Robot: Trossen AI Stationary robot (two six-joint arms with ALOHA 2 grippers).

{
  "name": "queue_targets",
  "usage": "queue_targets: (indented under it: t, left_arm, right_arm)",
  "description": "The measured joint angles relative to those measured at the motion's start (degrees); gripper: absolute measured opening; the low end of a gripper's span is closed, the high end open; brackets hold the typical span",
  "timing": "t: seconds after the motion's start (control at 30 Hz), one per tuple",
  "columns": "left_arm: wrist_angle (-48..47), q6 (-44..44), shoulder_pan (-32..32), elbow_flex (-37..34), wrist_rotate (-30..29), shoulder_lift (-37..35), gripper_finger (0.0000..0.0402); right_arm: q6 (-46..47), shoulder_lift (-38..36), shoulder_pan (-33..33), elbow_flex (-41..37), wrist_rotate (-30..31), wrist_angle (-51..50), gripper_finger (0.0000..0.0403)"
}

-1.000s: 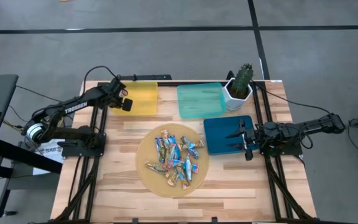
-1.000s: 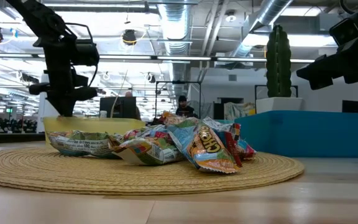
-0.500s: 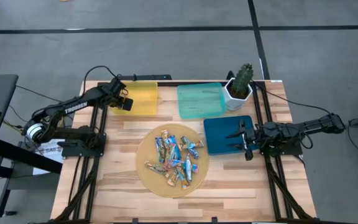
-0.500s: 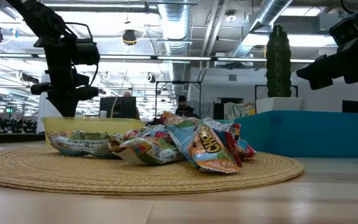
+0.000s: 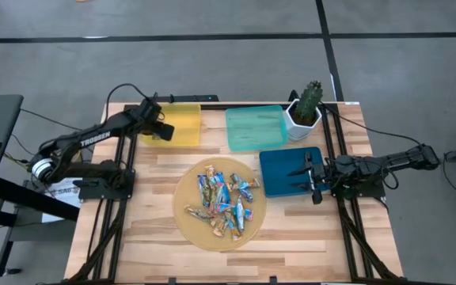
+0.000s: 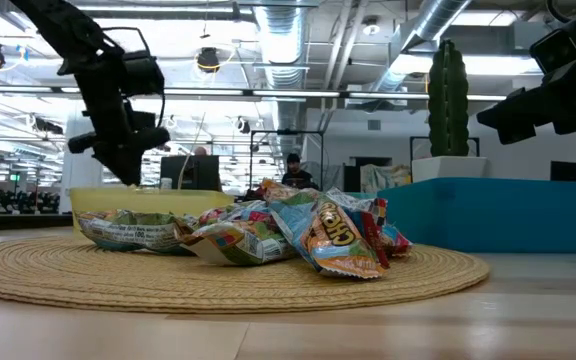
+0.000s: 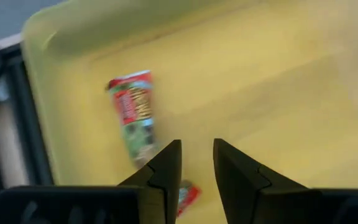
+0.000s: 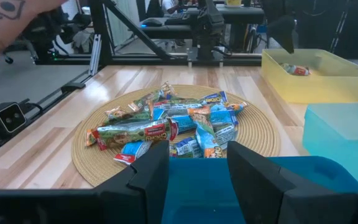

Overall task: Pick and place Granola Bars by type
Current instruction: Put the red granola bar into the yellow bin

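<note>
Several granola bars in blue-and-white and orange wrappers lie heaped on a round woven mat; the heap also shows in the low view and the right wrist view. One red-and-green bar lies flat on the floor of the yellow tray. My left gripper hovers over that tray's left part, open and empty, and also shows in its wrist view. My right gripper waits open and empty over the dark blue tray.
A teal tray stands at the far middle, beside a potted cactus at the far right. A red wrapper piece lies in the yellow tray under my left fingers. A person's arm shows beyond the table's near side.
My left gripper has tipped out of the upright over the yellow tray and swung a little toward the table's right. The bars and my right gripper have stayed still.
</note>
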Motion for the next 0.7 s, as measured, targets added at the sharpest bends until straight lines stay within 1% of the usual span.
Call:
queue_targets:
  t: [0.13,0.27,0.47,0.7]
  left_arm:
    - [1.26,0.11,-3.9,0.0,2.3,-2.85,0.0087]
    - [3.04,0.11,-9.5,0.0,3.68,-5.99,0.0087]
    - [5.21,2.03,-19.89,0.0,6.48,-9.26,0.0087]
    - [7.57,6.22,-32.86,0.0,9.72,-10.07,0.0087]
  right_arm:
    - [0.0,0.01,-0.01,-0.01,0.0,0.02,0.0154]
    - [0.0,0.0,0.0,0.0,0.0,0.02,0.0154]
    - [0.0,0.02,-0.01,-0.01,0.0,0.02,0.0154]
    - [0.0,0.01,-0.01,-0.01,0.0,0.02,0.0154]
